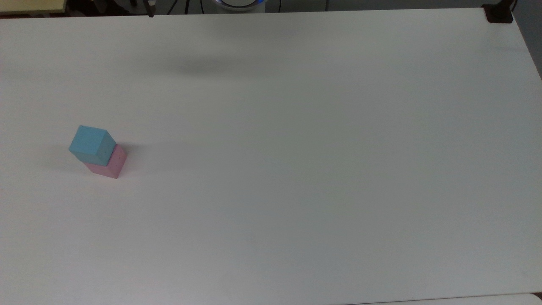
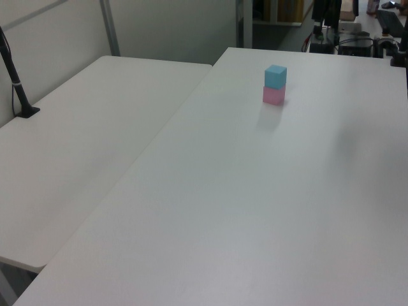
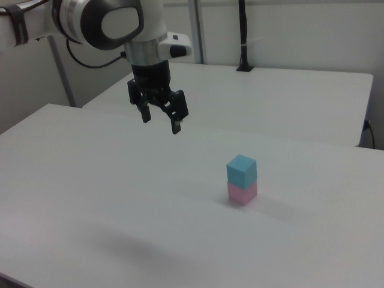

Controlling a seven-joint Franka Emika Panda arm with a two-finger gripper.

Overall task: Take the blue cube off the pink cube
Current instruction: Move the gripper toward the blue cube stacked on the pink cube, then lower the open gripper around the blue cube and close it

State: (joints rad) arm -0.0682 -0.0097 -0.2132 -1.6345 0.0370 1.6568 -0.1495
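The small matte sky-blue cube (image 3: pixel 242 168) sits squarely on the pale pink cube (image 3: pixel 242 192) (right view's centre-right), the black two-finger gripper (image 3: pixel 160 121) hovering upper left, fingers apart.

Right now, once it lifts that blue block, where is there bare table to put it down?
Nearly everywhere. The blue cube sits on the pink cube near the top view's left edge of the table. Everything toward the top view's right lies bare. In the right view, the open gripper hangs above the table, apart from the stack.
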